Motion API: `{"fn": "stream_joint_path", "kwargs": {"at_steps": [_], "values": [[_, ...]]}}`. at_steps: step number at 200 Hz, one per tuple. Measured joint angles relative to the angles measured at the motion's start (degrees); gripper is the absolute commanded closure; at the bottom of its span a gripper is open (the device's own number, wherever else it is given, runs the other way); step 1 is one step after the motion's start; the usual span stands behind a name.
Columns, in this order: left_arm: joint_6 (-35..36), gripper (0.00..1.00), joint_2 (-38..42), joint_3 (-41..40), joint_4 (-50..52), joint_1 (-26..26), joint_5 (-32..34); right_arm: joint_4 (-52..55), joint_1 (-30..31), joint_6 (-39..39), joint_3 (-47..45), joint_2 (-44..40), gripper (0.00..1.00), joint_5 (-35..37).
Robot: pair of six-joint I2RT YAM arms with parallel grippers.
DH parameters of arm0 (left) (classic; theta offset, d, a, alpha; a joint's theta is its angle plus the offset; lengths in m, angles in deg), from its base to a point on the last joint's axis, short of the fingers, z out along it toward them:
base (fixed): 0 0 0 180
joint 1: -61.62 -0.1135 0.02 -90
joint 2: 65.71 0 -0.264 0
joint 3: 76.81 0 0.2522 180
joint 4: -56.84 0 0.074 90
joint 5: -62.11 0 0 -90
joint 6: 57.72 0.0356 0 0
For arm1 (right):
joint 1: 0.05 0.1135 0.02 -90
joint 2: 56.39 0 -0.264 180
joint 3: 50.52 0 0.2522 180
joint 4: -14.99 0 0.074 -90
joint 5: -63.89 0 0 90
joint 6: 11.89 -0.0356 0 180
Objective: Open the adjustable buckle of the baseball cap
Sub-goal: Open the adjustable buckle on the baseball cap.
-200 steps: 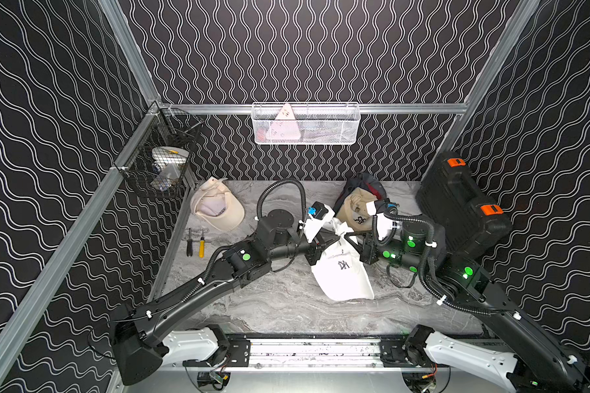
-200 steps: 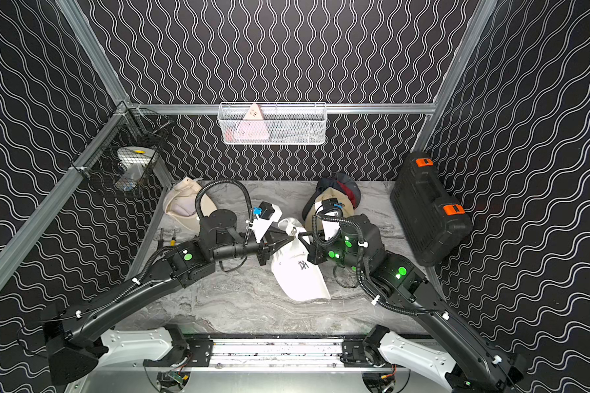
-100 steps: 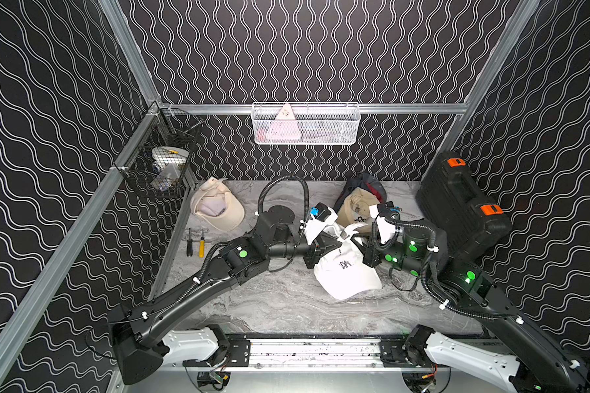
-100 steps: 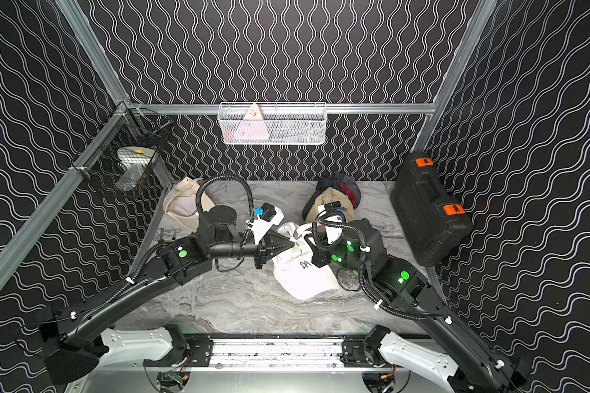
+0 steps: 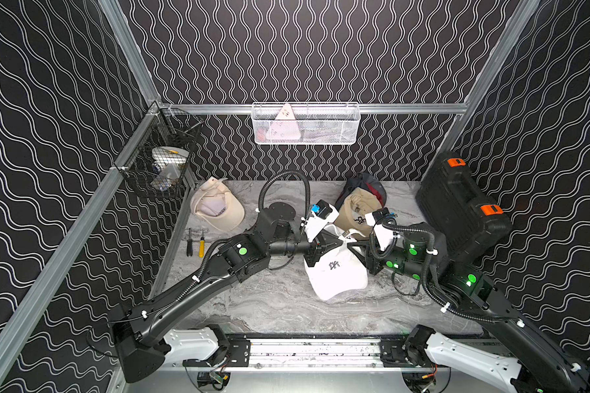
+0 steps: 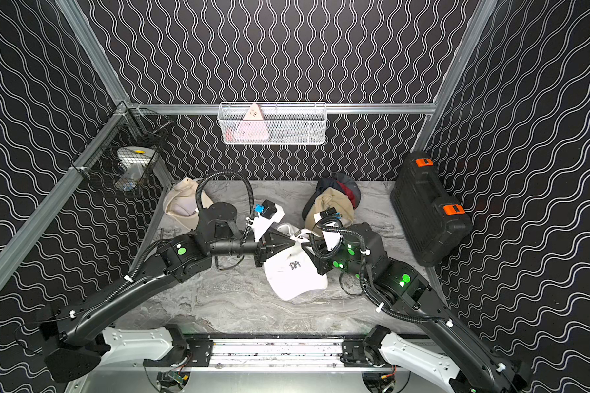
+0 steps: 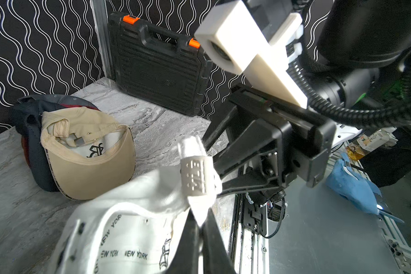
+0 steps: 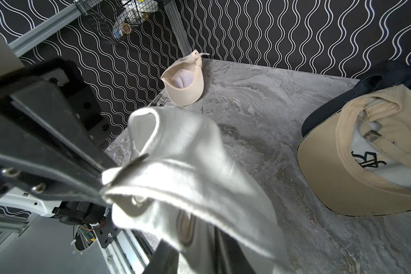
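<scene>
Over the bench (image 5: 269,306) the white cap (image 5: 338,272) is hung by its strap (image 7: 192,148) from the clamped-shut left hand (image 7: 201,223), exposing the buckle (image 7: 196,176); the right hand (image 7: 217,176) is held part-open beside it, apparently empty.

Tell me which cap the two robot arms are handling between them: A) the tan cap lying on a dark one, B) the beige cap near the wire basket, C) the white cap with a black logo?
C: the left fingers pinch the white cap by its strap and the right fingers reach it from the other side, while the beige cap and tan cap lie untouched.
</scene>
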Motion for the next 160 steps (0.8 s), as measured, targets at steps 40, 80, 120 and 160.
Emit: {"fn": "stream_joint_path", "kwargs": {"at_steps": [40, 80, 120, 160], "values": [[-0.07, 0.95, -0.7, 0.83, 0.83, 0.0, -0.87, 0.0, 0.0, 0.96, 0.0, -0.07, 0.7, -1.36], [-0.2, 0.95, -1.81, 2.03, 2.05, 0.0, -1.14, 0.13, 0.0, 1.77, 0.59, -0.35, 0.69, -1.6], [-0.22, 0.95, -3.08, 3.28, 2.56, 0.0, -1.9, 0.28, 0.0, 2.64, 0.7, -0.2, 0.69, -1.79], [-0.46, 0.95, -3.34, 3.8, 3.37, 0.0, -2.8, 0.37, 0.0, 3.67, 0.74, 0.0, 0.69, -1.77]]}}
